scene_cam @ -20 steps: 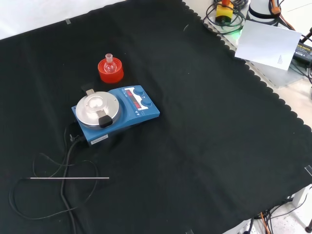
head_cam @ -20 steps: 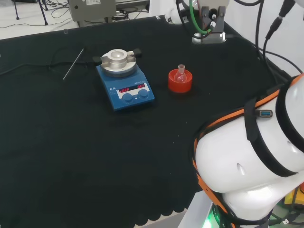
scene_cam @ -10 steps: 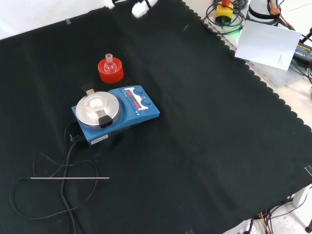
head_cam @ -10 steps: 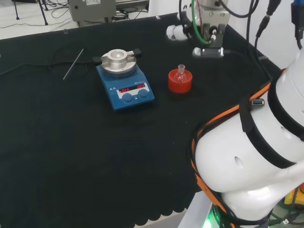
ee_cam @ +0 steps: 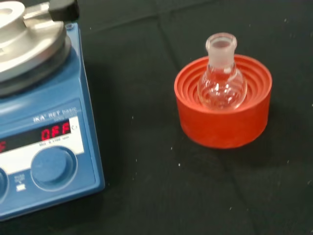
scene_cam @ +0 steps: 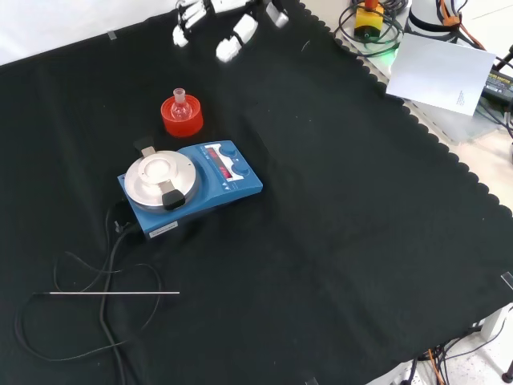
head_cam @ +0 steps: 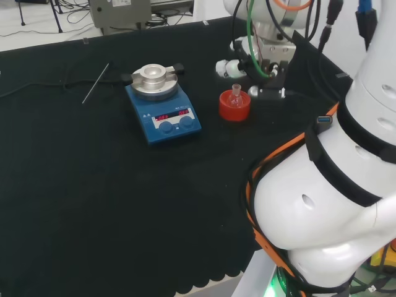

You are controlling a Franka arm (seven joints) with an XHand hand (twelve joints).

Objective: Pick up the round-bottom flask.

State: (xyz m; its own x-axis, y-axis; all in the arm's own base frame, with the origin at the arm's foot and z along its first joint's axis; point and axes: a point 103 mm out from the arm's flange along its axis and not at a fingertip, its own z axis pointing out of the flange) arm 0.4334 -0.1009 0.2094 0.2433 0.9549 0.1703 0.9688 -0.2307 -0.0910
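Observation:
A small clear round-bottom flask (head_cam: pixel 235 94) (scene_cam: pixel 180 104) (ee_cam: pixel 221 85) stands upright in a red ribbed ring stand (head_cam: pixel 234 107) (scene_cam: pixel 183 122) (ee_cam: pixel 222 125). It looks empty. The hand (head_cam: pixel 223 65) (scene_cam: pixel 231 44) hovers above the cloth, just right of and beyond the flask in the head view, and higher up in the front view. Its white-tipped fingers are spread and relaxed, holding nothing, clear of the flask.
A blue hotplate stirrer (head_cam: pixel 164 114) (scene_cam: pixel 192 184) (ee_cam: pixel 39 122) with a round metal top sits close beside the stand. A thin metal rod (head_cam: pixel 96 82) (scene_cam: pixel 112 293) and a black cable (scene_cam: pixel 104 321) lie past it. The arm's white links (head_cam: pixel 322 204) bulk at the head view's right.
The hand has come in from the front view's top edge and down toward the flask, fingers spread. Flask, stand and stirrer have not moved.

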